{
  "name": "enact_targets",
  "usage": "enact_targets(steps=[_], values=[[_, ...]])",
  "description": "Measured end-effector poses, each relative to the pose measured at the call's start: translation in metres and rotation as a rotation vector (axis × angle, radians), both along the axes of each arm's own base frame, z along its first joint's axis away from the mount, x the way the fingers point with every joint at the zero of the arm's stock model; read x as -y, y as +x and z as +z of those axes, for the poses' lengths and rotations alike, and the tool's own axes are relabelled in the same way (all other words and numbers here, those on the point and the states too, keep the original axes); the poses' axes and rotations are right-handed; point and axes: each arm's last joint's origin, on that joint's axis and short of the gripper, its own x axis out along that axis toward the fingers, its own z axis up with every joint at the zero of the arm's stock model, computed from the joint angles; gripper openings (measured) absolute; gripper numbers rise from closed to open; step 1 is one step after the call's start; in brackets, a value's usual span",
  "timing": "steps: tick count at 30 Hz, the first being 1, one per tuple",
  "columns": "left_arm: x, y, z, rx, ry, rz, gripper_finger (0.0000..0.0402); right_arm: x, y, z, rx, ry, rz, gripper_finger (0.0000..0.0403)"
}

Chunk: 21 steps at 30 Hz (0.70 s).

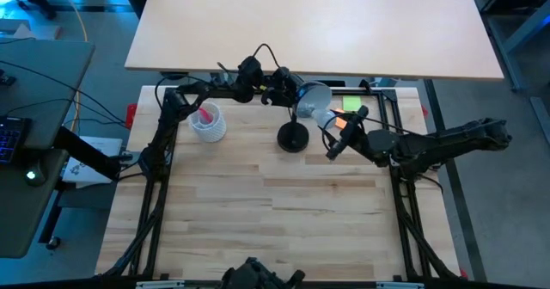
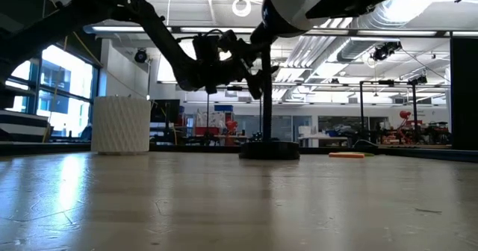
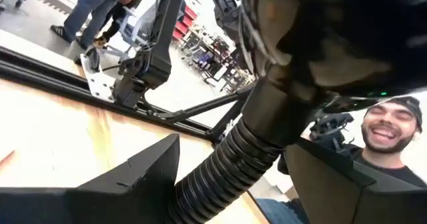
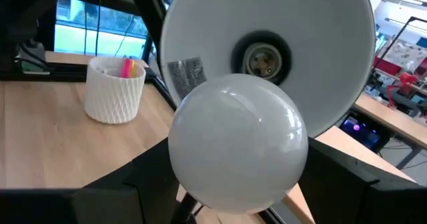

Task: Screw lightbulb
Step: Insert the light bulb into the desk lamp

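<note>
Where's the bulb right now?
The bulb is held in the right gripper, right of the lamp base in the high view. In the right wrist view it faces the empty socket in the lamp shade.

The lightbulb (image 4: 237, 144) fills the right wrist view, its screw base hidden behind the globe. The lamp's neck (image 3: 220, 167) blocks the left wrist view, and the shade (image 2: 287, 8) is cut off in the low view.
</note>
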Motion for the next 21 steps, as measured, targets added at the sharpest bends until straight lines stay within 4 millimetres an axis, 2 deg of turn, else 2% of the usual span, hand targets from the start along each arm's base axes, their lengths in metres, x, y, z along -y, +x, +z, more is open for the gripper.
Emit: enact_targets(steps=[3,6,12,18,21], values=[[0.003,0.001,0.0,0.022,0.047,-0.047,0.0265,0.0,0.0,0.0,0.001,0.001,0.003,0.0257],[-0.005,-0.008,0.0,0.009,0.072,-0.094,0.0265,0.0,0.0,0.0,0.002,0.002,0.006,0.0257],[-0.027,-0.023,-0.001,-0.002,0.043,-0.005,0.0265,0.0,0.0,0.001,0.006,0.002,0.006,0.0257],[-0.032,-0.027,-0.001,-0.007,0.053,-0.012,0.0265,0.0,0.001,0.003,0.024,0.003,0.01,0.0257],[-0.043,-0.036,-0.001,-0.007,0.049,0.026,0.0265,0.0,0.001,0.004,0.027,-0.003,0.011,0.0257]])
